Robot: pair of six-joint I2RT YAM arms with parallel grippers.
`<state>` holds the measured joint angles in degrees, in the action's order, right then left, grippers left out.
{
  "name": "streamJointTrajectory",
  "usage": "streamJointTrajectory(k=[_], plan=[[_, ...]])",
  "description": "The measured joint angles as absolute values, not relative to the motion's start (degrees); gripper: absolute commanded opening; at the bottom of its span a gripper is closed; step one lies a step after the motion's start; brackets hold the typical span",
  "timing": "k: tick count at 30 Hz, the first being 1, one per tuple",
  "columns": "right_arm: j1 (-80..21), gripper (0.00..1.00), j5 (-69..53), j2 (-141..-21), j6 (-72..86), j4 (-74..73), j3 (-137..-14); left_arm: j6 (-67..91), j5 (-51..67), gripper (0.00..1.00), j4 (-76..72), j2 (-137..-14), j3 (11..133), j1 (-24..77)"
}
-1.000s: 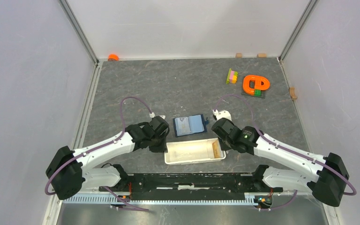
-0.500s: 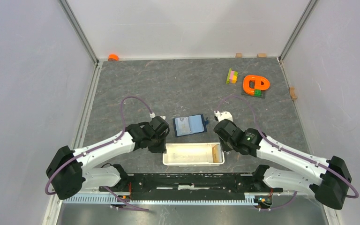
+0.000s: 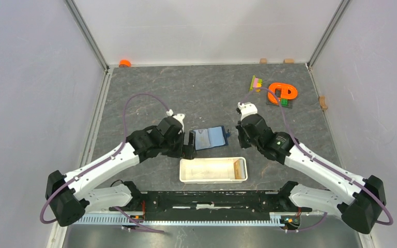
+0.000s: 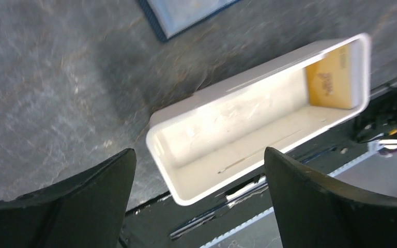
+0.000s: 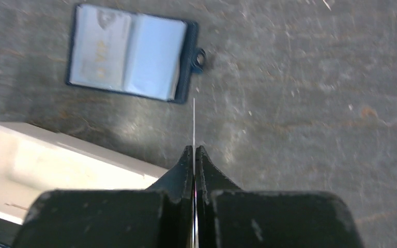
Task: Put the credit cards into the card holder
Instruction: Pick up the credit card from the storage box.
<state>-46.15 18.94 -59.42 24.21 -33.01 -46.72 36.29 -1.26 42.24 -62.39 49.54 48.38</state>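
The card holder (image 3: 210,138) lies open and flat on the table, its pale blue inside facing up, and shows again in the right wrist view (image 5: 132,51). My right gripper (image 3: 239,135) (image 5: 194,149) is shut on a thin credit card (image 5: 194,124), seen edge-on as a white line. The card's far end points at the holder's snap tab, just short of it. My left gripper (image 3: 188,144) (image 4: 199,152) stands wide open with nothing between its fingers, hanging over the left end of the white tray (image 4: 160,129), by the holder's left edge.
The long white tray (image 3: 186,178) lies just in front of the card holder, with a yellow-brown card standing in its right end. Orange and coloured toy pieces (image 3: 281,93) sit at the back right, and an orange cap (image 3: 125,63) at the back left.
My right gripper shut on a card at the tray's right end and rose toward the holder's right side. My left gripper opened wide and moved up to the holder's left edge. The tray straightened.
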Motion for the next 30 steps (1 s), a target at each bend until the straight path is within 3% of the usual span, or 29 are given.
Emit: streamJointTrajectory(k=[9, 17, 19, 27, 30], plan=[[-40.56, 0.00, -1.65, -60.69, 18.37, -14.74, -46.41, 31.79, 9.96, 0.98, 29.28, -60.97, 54.28, 42.15], [-39.90, 0.00, -27.20, -56.55, 16.97, -0.56, -42.59, 36.60, 25.91, 0.89, 3.79, -53.95, 44.91, 37.95], [-39.90, 0.00, -32.69, -56.40, 17.56, 2.07, -42.15, 37.32, 28.42, 0.82, 0.84, -54.19, 44.49, 37.95], [-39.90, 0.00, -45.23, -57.87, 21.19, 9.06, -41.32, 41.19, 38.70, 0.32, -10.24, -56.60, 43.46, 37.98], [-39.90, 0.00, -46.39, -58.37, 21.74, 9.41, -41.32, 41.98, 40.62, 0.37, -11.84, -57.17, 42.68, 38.00]])
